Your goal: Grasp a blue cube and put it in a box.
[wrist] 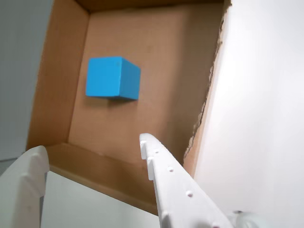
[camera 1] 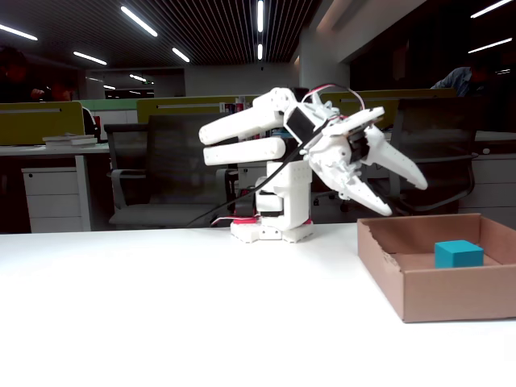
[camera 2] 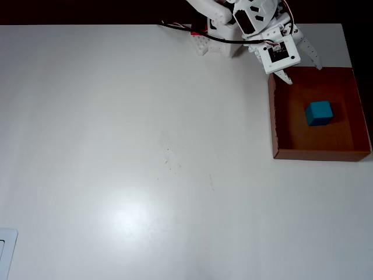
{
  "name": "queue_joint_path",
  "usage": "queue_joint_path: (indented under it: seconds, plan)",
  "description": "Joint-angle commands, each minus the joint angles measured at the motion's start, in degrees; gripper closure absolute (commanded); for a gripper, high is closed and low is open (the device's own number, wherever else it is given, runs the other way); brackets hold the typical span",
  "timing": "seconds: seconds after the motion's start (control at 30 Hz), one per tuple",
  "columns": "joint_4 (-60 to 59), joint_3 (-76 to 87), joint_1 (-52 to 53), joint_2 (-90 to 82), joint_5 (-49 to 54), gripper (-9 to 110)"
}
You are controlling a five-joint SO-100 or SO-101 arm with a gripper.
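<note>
The blue cube [wrist: 113,78] lies on the floor of the brown cardboard box [wrist: 156,52], near its middle, as the overhead view [camera 2: 319,112] and the fixed view [camera 1: 458,254] also show. My white gripper [wrist: 90,149] is open and empty. It hangs in the air above the box's back left corner in the overhead view [camera 2: 302,71], well clear of the cube. In the fixed view the gripper [camera 1: 401,193] is above the box [camera 1: 435,294] with its fingers pointing down to the right.
The box [camera 2: 281,154] stands on a white table [camera 2: 145,146] at the right edge in the overhead view. The arm's base [camera 2: 215,44] is at the table's far edge. A white object [camera 2: 6,251] pokes in at the lower left corner.
</note>
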State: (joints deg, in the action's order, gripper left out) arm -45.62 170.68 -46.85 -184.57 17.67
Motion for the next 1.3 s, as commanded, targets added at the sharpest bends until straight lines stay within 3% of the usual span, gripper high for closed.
queue_joint_path:
  seconds: [0.0,1.27]
  plan:
    - [-4.31,-0.44,-0.09,-1.14,-0.18,79]
    - [-5.98,-0.44,1.93,-1.14,0.44,78]
